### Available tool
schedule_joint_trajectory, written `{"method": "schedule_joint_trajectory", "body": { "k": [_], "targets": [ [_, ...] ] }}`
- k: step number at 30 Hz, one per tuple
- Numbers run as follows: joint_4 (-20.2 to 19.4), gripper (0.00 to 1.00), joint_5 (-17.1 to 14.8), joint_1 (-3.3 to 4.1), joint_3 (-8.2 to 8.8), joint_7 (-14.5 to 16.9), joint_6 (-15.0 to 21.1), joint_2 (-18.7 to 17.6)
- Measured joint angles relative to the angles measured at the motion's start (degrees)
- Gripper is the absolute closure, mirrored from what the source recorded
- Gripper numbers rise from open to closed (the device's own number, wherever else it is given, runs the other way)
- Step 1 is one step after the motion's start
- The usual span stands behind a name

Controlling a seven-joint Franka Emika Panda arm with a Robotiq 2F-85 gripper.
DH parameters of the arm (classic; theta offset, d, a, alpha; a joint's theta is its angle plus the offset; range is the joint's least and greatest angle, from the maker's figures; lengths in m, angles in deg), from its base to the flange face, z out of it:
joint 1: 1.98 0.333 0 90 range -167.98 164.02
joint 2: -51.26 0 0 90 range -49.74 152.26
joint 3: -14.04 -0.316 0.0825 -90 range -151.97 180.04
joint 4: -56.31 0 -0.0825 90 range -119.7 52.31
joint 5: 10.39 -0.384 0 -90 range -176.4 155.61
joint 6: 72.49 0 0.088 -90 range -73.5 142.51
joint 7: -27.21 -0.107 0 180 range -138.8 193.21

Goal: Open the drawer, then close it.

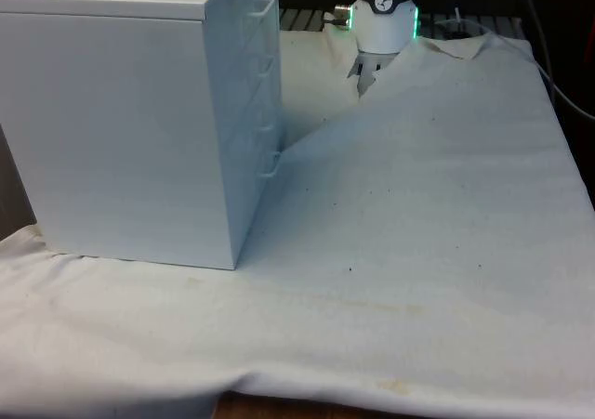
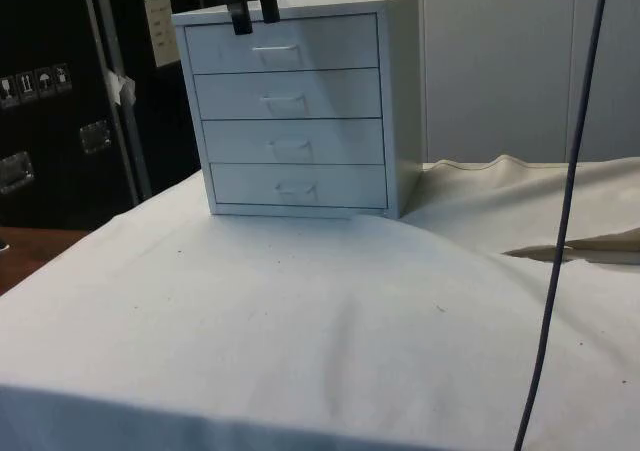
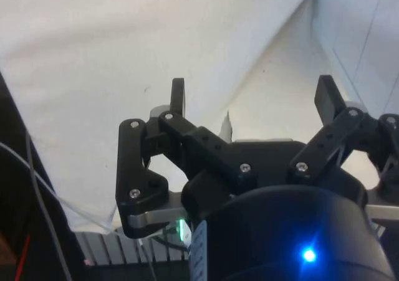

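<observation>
1. Chest (image 2: pixel 300 111): white, four drawers, stood on the tabletop (image 2: pixel 300 311) at the front view's left. In the side view the drawer fronts are faced; in the front view its plain side is presented.
2. Drawers: all four are seen flush and shut in the side view, each with a small handle at mid-front. Top drawer (image 2: pixel 283 44); top handle (image 2: pixel 274 49). Contents: none can be seen while the drawers are shut.
3. End effector (image 2: pixel 254 13): held high, in the side view level with the chest's top edge, above and to one side of the top handle. Fingers (image 3: pixel 177 97) are spread apart with nothing between them.
4. Step in hand, judged: approach; the opening is not yet begun.
5. Next move, judged: the end effector is to be brought to a handle, closed on it, and drawn straight out.
6. Cloth (image 1: pixel 418 205): white, creased, covering the tabletop.
7. Cable (image 2: pixel 565 211): dark, hung across the side view's foreground.
</observation>
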Motion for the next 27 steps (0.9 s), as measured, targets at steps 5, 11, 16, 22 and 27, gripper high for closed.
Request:
{"method": "schedule_joint_trajectory", "body": {
  "k": [5,11,16,22,27],
  "targets": [
    [0.11,0.0,-0.06,-0.06,0.0,0.0,1.55,-0.86],
    [-0.34,0.0,-0.06,-0.11,0.0,0.0,1.95,-0.92],
    [-1.43,0.0,-0.06,-0.11,0.0,0.0,2.29,-0.92],
    [-2.75,0.0,0.17,-0.06,0.0,-0.11,3.9,-0.92],
    [-3.72,0.0,0.69,-0.06,-0.06,-0.23,5.79,-1.03]
  ]
}}
